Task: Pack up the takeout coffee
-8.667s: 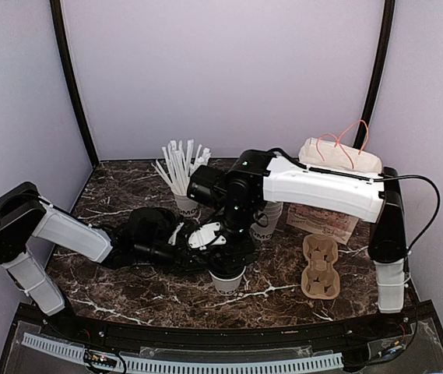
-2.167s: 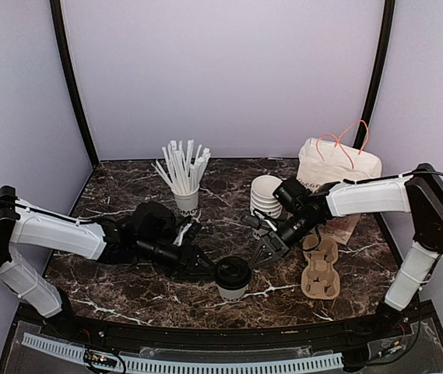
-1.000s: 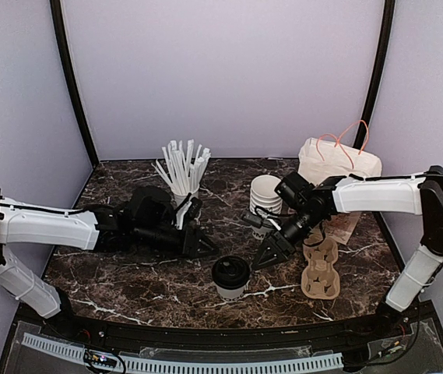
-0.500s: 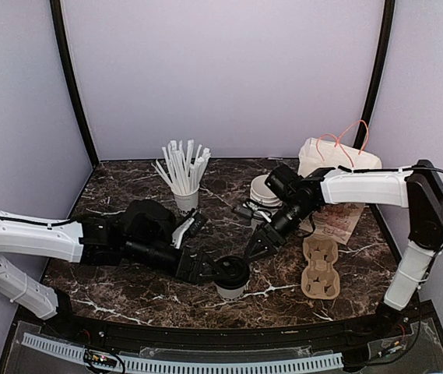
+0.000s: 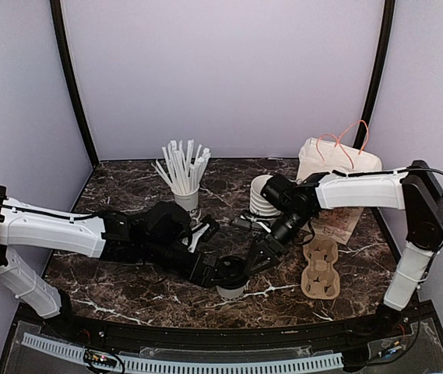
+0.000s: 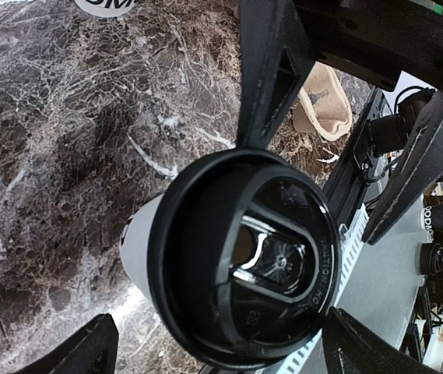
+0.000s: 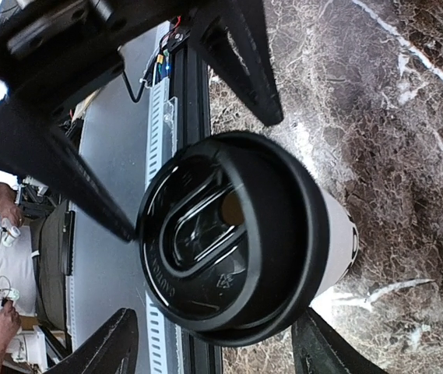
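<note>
Both grippers have moved in on the coffee cup (image 5: 231, 274)
It stands front-centre on the table (image 5: 128, 284); left gripper (image 5: 212, 269) wide open, right gripper (image 5: 255, 257) partly open, both flanking its lid, neither holding it, so pickup seems next

From above, the left pincer (image 5: 215, 270) and right pincer (image 5: 251, 257) partly hide the takeout coffee (image 5: 230, 292).

The takeout coffee (image 5: 231, 274) stands at the middle of the tabletop's (image 5: 112, 269) front edge, between the left gripper (image 5: 212, 269) and the right gripper (image 5: 257, 254). Behind it is a stack of cups (image 5: 260, 195), with a cup of straws (image 5: 184, 187) to the left. A bag (image 5: 338, 167) fills the back right corner, with a cup carrier (image 5: 320, 269) before it.
</note>
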Action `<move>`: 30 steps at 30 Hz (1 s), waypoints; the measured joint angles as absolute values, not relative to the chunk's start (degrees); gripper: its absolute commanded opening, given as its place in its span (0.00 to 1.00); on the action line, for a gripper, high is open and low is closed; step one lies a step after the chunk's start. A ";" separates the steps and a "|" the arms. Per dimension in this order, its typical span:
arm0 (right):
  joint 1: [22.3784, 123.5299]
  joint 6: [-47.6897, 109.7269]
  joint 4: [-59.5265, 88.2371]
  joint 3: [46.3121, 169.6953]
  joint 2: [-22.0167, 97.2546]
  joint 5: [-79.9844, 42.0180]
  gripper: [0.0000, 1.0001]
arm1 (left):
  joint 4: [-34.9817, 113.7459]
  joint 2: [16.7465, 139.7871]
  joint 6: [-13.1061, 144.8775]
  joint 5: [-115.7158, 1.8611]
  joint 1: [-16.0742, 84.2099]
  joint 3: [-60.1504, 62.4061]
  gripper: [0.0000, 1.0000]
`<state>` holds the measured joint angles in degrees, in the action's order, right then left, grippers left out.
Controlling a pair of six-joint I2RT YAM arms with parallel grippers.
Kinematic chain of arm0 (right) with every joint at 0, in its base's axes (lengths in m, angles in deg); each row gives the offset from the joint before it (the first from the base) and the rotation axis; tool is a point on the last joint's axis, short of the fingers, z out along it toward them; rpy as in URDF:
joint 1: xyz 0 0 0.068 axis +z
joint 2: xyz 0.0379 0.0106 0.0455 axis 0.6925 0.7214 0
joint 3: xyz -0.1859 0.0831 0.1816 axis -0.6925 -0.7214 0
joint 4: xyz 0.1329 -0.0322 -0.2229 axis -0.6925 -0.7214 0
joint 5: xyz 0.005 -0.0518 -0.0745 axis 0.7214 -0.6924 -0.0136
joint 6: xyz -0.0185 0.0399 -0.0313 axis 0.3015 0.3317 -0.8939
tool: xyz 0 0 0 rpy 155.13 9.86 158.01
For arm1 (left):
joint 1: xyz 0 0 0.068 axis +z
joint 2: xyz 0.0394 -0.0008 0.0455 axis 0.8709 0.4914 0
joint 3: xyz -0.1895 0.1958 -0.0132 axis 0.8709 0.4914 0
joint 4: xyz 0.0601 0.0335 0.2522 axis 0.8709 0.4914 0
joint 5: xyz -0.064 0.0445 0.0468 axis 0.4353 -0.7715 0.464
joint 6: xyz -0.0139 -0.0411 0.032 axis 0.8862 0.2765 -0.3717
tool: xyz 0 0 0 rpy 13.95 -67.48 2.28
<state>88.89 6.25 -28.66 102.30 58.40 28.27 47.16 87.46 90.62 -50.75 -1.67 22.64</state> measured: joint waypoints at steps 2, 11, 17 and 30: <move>88.86 5.13 -29.06 101.62 58.03 28.60 0.69 | 47.46 87.46 89.92 -50.38 -0.99 22.62 0.93; 89.02 1.90 -31.99 99.50 56.50 28.62 0.69 | 48.43 87.52 86.60 -48.26 3.25 22.32 0.92; 89.91 1.35 -32.42 97.65 53.51 29.21 0.70 | 48.40 88.16 85.38 -49.42 5.32 21.29 0.92; 83.07 10.38 -25.60 96.66 51.36 25.12 0.56 | 46.63 79.85 94.21 -50.97 5.35 24.85 0.85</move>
